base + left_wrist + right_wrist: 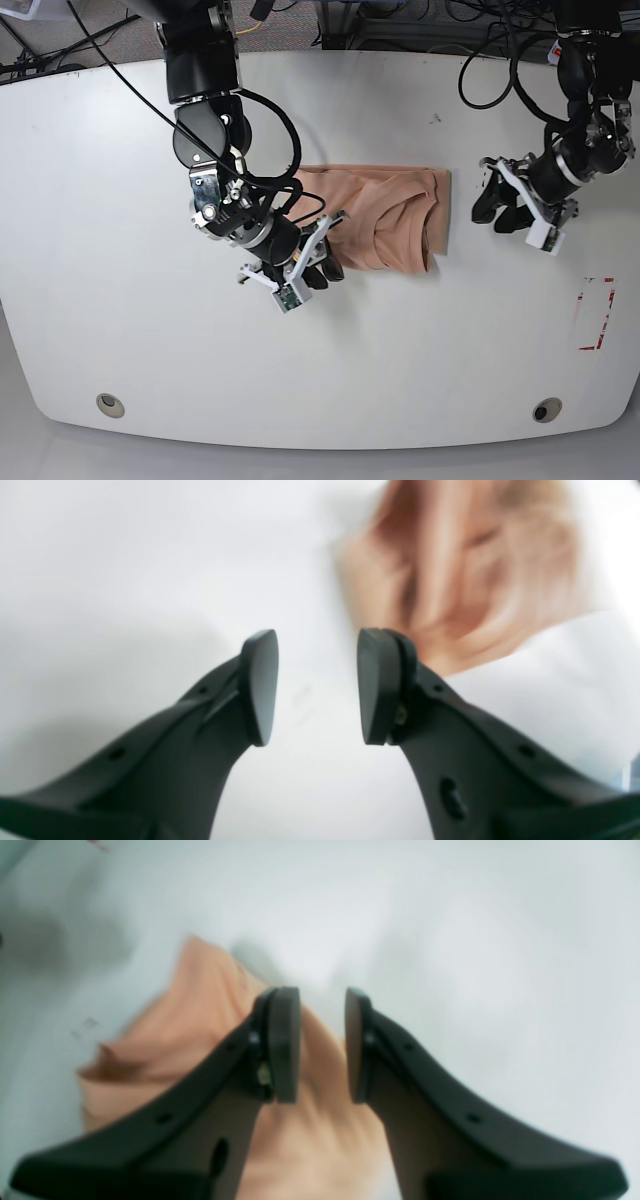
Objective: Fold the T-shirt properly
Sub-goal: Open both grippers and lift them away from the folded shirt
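While the shirt [385,218] lies in a folded, wrinkled bundle near the middle of the white table [120,330], both arms sit over the tabletop on either side of it. The right gripper [322,1045] hangs at the shirt's lower edge, its jaws apart with peach cloth showing through the gap behind them; nothing is pinched between the pads. The left gripper [317,687] stands well apart from the shirt on the other side, its jaws partly open over bare table, the blurred cloth beyond one fingertip. In the base view the right gripper [318,258] is just at the bundle's corner and the left gripper [505,205] is off beside the far edge.

The table is smooth and rounded at its corners, with two small round fittings [110,404] near the front edge and a red-marked rectangle [595,313] towards one side. Black cables [290,130] loop across the top by the right arm, and more cables trail over the grey floor behind the table.
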{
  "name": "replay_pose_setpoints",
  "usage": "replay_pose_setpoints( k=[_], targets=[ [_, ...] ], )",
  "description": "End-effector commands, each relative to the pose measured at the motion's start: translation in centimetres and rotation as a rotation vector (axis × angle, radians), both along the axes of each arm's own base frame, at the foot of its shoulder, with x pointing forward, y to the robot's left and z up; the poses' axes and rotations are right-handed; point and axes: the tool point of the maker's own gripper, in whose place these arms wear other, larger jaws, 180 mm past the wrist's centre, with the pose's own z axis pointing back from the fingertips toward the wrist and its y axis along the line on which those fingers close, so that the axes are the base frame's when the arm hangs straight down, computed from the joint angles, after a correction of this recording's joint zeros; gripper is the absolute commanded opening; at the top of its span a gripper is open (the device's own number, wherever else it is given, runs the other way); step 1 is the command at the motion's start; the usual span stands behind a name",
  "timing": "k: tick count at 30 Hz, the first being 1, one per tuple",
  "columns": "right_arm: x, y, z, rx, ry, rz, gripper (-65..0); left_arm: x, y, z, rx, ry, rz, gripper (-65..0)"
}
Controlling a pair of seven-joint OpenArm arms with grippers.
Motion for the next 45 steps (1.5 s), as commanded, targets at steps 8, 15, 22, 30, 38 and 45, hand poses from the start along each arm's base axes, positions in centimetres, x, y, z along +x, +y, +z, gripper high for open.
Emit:
replay_pose_setpoints(
  k=[8, 15, 22, 30, 38, 45],
  targets=[
    [-1.6, -1.5, -1.6, -0.018, 0.015, 0.016, -50.4, 1.0, -10.8, 0.5, -0.062, -0.052, -0.215, -40.4],
    [-2.0, -1.7, -6.2, 0.028, 0.104, -0.016, -50.4, 0.7, -12.7, -2.1, 0.065, -0.034, -0.226, -40.4],
    [-1.6, -3.5, -8.7, 0.013, 0.144, -0.047, -50.4, 0.4, -8.2, -7.5, 0.130, 0.123, -0.170, -40.4],
    [-1.2, -4.8, -8.1, -0.013, 0.120, -0.050, -50.4, -0.2, -2.9, -9.9, 0.185, 0.163, -0.184, -40.4],
    [-1.4, -4.0, -1.8, -0.024, 0.027, 0.012, -50.4, 1.3, 0.6, -5.7, 0.180, 0.072, -0.115, -40.4],
    [-1.4, -3.0, 1.7, -0.013, -0.033, 0.039, -50.4, 3.0, -1.6, -0.4, 0.133, -0.066, -0.149, -40.4]
  ],
)
